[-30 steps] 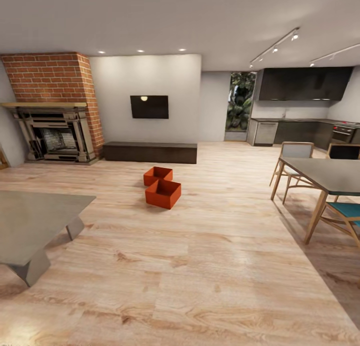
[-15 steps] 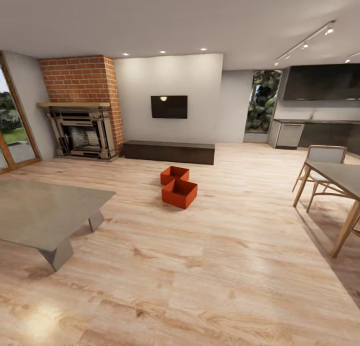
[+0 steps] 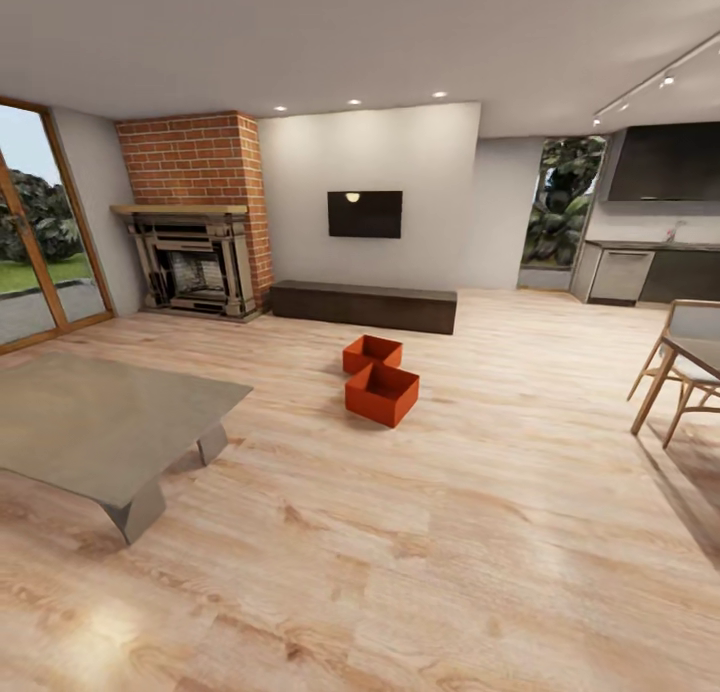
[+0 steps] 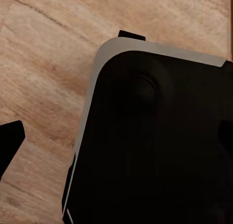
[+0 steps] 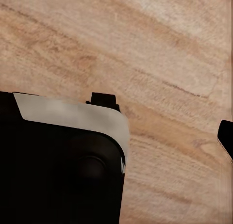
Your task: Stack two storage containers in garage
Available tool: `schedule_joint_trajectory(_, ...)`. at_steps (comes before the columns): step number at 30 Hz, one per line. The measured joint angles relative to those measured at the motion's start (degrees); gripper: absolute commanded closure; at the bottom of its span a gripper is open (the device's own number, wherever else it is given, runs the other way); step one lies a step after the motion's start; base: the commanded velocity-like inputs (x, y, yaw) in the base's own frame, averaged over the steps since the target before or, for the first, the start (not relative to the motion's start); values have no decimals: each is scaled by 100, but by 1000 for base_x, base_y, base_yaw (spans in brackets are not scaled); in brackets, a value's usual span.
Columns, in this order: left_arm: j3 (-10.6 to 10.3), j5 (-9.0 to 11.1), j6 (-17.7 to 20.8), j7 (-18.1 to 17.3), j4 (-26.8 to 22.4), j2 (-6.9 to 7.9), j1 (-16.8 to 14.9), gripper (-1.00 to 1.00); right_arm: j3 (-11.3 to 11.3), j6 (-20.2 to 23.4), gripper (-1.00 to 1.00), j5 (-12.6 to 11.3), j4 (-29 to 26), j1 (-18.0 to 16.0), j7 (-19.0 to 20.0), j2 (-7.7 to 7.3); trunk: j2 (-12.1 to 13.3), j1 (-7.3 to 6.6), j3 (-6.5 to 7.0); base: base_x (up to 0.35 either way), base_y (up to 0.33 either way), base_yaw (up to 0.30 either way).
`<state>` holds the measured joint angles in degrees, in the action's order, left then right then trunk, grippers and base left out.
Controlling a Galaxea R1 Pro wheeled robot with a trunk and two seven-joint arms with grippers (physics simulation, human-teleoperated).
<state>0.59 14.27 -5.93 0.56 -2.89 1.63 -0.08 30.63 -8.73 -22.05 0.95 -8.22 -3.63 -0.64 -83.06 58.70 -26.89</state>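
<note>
Camera has panned left; bins unmoved. We see the two storage containers touching corner to corner, mid-floor, near the low cabinet. They look light, stiff, thin-walled: we'd grip opposite rims. Gripper opening: can't tell.

Camera panned left; glass door more fully in view.

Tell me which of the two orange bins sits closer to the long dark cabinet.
The far storage container, lying between the near storage container and the dark-brown cabinet. The near one sits closer to the camera, corner to corner with it.
</note>
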Motion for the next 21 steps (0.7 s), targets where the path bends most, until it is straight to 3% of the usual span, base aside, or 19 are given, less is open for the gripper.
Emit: schedule_joint_trajectory(21,0,4,15,0,1,4,0,-100,9,1,-100,0,0,0,1,0,0,0,0,322,0,1)
